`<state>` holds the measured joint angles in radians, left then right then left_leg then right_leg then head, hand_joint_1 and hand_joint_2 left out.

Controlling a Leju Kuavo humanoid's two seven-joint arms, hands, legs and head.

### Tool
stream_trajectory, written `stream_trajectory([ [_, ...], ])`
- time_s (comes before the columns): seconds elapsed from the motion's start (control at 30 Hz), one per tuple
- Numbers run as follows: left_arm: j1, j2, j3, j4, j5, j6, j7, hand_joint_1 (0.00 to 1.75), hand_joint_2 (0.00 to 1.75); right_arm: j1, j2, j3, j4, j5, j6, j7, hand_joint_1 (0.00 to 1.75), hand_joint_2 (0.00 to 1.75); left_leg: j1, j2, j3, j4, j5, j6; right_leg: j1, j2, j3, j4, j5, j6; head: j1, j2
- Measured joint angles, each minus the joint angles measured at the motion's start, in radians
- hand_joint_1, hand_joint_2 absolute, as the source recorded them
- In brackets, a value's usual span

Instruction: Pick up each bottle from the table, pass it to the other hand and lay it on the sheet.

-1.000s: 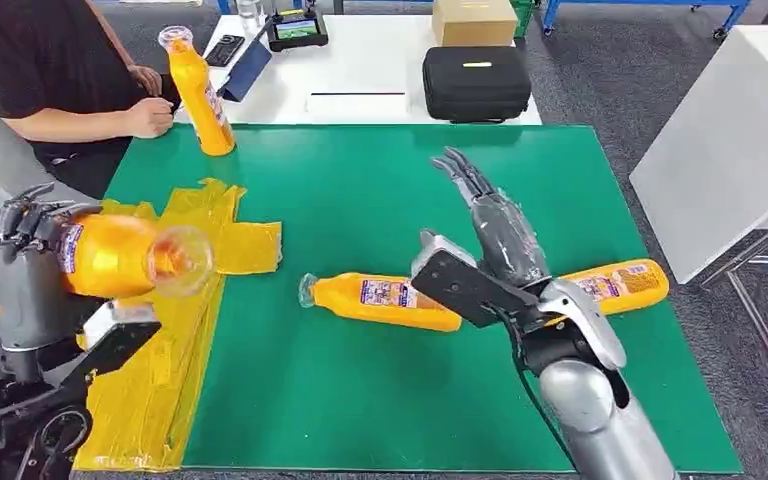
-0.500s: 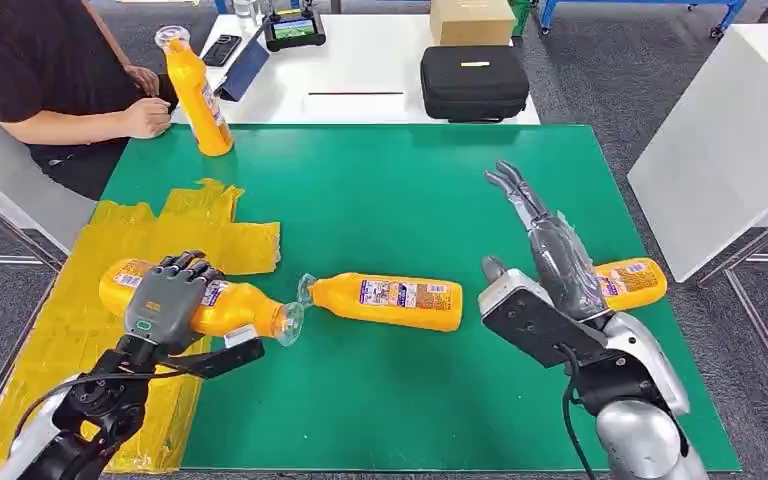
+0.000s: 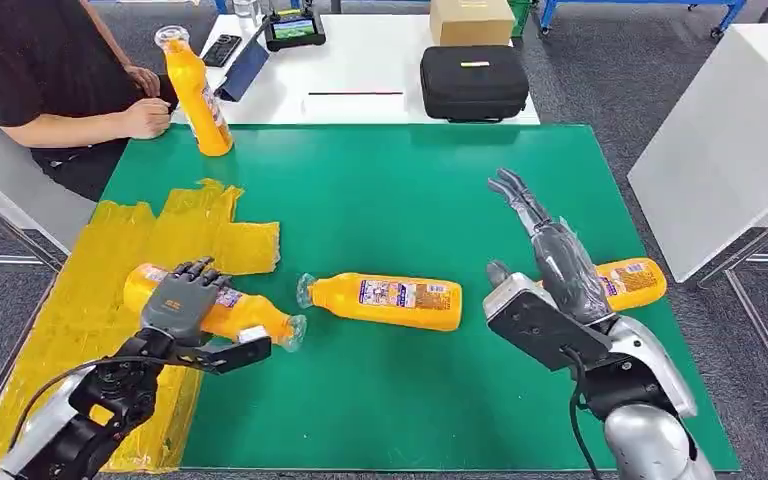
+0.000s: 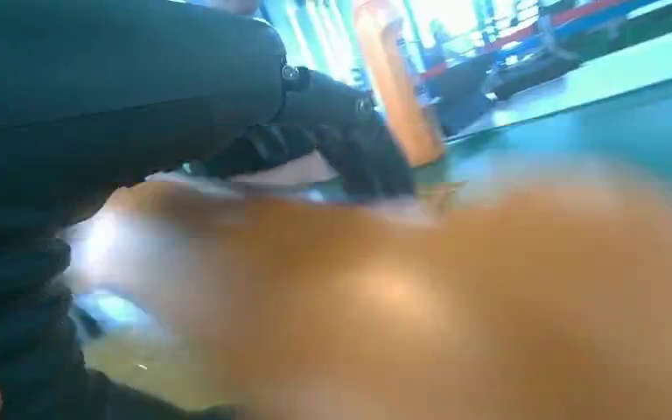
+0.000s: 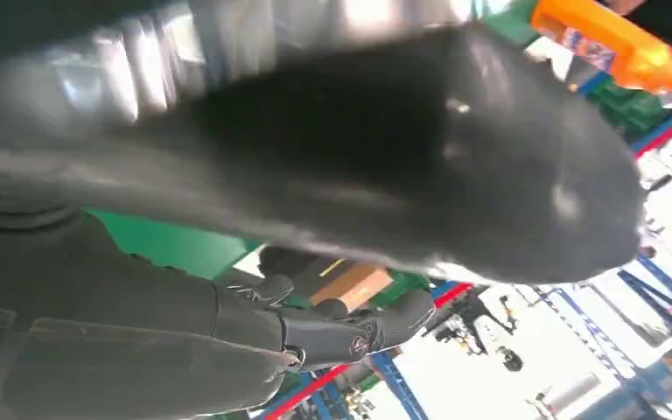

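- The left hand (image 3: 182,303) lies over an orange bottle (image 3: 230,312), fingers opened out across its body; the bottle now lies almost flat, its base end over the yellow sheet (image 3: 100,290) and its clear-capped neck reaching out onto the green mat (image 3: 380,200).
- Half a second ago that bottle was a little further left and already almost flat; a second ago it was held up high at the left. So the lay-down looks nearly done, with the release under way.
- The right hand (image 3: 550,250) is spread and holds nothing, fingers pointing far; it has drifted slightly right, above a second lying bottle (image 3: 630,282) at the right edge.
- A third bottle (image 3: 385,301) lies mid-mat, untouched, and a fourth (image 3: 197,90) stands far left beside a person's hand (image 3: 147,117).
- The left wrist view adds a blurred close look at dark fingers (image 4: 350,153) over the orange body; the right wrist view shows that hand's fingers (image 5: 350,328) extended, with nothing in them.
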<state>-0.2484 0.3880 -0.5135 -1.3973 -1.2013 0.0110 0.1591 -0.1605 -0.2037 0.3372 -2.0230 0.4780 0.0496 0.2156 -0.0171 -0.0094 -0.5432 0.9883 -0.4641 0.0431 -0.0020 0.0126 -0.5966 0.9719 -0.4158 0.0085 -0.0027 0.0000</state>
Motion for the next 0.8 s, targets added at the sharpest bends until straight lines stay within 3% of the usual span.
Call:
stream_trajectory([
  [0.47,-0.001,-0.003,0.007,0.006,-0.021,-0.073,0.041,0.00,1.75,0.023,-0.003,0.016,0.000,0.040,0.028,0.034,0.00,0.00,0.000,0.000,0.000,0.000,0.000,0.000,0.000,0.000,0.000,0.000,0.000,0.000,0.000,0.000],
  [0.5,0.002,-0.003,0.011,0.005,-0.011,-0.079,0.047,0.00,1.75,0.026,-0.003,0.016,0.000,0.047,0.034,0.036,0.00,1.75,0.000,0.000,0.000,0.000,0.000,0.000,0.000,0.000,0.000,0.000,0.000,0.000,0.000,0.000],
  [0.57,0.012,-0.003,0.029,-0.010,0.022,-0.089,0.060,0.00,1.75,0.035,-0.005,0.016,0.000,0.061,0.037,0.043,0.00,1.75,0.000,0.000,0.000,0.000,0.000,0.000,0.000,0.000,0.000,0.000,0.000,0.000,0.000,0.000],
  [0.6,0.017,-0.004,0.037,-0.018,0.041,-0.091,0.064,0.00,0.00,0.038,-0.006,0.017,0.000,0.068,0.044,0.050,0.00,1.75,0.000,0.000,0.000,0.000,0.000,0.000,0.000,0.000,0.000,0.000,0.000,0.000,0.000,0.000],
  [0.67,0.026,-0.008,0.064,-0.043,0.146,-0.078,0.066,0.00,0.00,0.043,-0.009,0.018,0.005,0.094,0.064,0.080,0.00,1.75,0.000,0.000,0.000,0.000,0.000,0.000,0.000,0.000,0.000,0.000,0.000,0.000,0.000,0.000],
  [0.8,0.047,-0.039,0.162,-0.128,0.552,0.100,-0.030,0.00,0.00,0.045,-0.022,0.024,0.037,0.165,0.126,0.152,0.00,1.75,0.000,0.000,-0.001,0.000,0.000,0.000,0.000,0.000,0.000,0.000,0.000,0.000,0.000,0.000],
])
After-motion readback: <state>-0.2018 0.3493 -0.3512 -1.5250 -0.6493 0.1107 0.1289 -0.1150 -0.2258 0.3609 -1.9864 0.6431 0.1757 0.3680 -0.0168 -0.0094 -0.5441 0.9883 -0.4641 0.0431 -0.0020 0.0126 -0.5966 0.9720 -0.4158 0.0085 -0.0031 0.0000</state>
